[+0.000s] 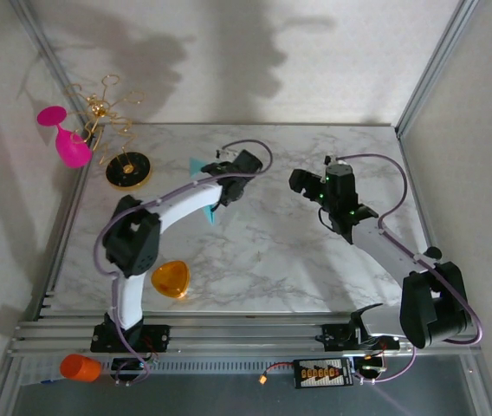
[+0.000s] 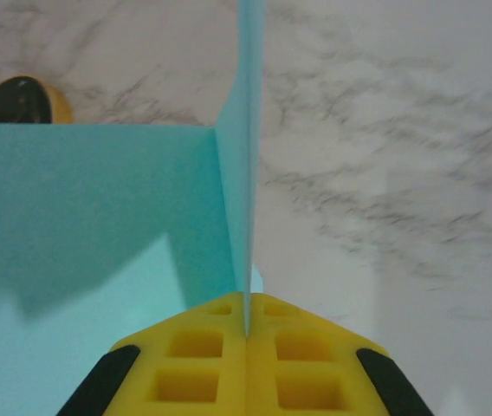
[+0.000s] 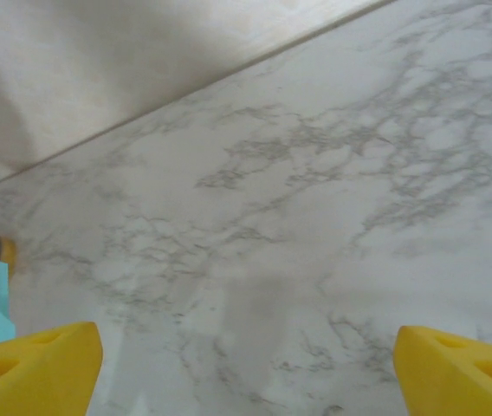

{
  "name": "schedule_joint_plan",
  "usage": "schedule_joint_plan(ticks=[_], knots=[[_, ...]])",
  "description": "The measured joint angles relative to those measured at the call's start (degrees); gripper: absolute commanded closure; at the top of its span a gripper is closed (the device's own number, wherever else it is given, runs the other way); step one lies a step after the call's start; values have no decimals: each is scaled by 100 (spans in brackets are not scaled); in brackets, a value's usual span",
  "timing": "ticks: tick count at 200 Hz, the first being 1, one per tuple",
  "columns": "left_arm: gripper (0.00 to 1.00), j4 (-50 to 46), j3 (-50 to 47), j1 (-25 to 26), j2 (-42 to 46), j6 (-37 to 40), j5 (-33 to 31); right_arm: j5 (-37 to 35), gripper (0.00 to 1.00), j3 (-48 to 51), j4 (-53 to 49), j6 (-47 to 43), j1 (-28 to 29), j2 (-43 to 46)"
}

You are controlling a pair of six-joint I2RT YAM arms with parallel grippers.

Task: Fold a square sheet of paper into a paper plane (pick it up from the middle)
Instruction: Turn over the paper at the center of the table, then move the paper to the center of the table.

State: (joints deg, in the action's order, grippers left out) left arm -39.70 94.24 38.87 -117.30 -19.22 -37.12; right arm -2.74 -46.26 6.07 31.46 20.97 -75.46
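Left tool [image 2: 246, 316]: yellow pads pressed flat together, nipping the lower edge of the teal-cyan paper plane [image 2: 99, 217]. The pinch sits on the upright centre fold, and one wing spreads level to the left of it.

From above, the paper plane [image 1: 197, 166] is at the left tool [image 1: 229, 173], over the rear-left part of the white marble tabletop [image 1: 315, 260]. It is lifted clear of the tabletop.

Right tool [image 3: 248, 342]: jaws stand wide with nothing between them and bare marble beneath. From above, the right tool [image 1: 302, 182] is near the plane, not touching it.

Handling, as judged:
- Very light, thin and limp away from the creases. The folds lend the only stiffness.
- The surface looks smooth and matte. It is likely to slide between pads unless several layers are pinched together.
- It is easily dented or mis-creased, and a hard squeeze on a wing would leave a mark.
- The best hold is the doubled centre fold about mid-length, where the layers stack and the balance is fair. Avoid the nose tip and the wing edges.

Writing: none on the paper, the pads or the tabletop. A small black board with orange marks [image 1: 320, 373] sits on the front rail, too small to read.
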Motion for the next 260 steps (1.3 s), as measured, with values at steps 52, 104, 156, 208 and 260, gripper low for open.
schedule_joint_plan(ticks=[52, 104, 156, 208, 260], knots=[[97, -831, 603, 483, -1403, 50, -1058, -356, 12, 83, -101, 7, -13, 7], [85, -988, 761, 669, -1781, -116, -994, -769, 13, 280, -271, 125, -85, 96], [64, -811, 846, 859, -1775, -479, -153, -815, 14, 332, -256, 345, -140, 254], [58, -118, 660, 1165, -1097, -857, 1888, -728, 14, 407, -195, 695, -278, 332], [64, 905, -356, 968, 479, -1222, 3635, -479, 15, 452, -136, 804, -422, 367]])
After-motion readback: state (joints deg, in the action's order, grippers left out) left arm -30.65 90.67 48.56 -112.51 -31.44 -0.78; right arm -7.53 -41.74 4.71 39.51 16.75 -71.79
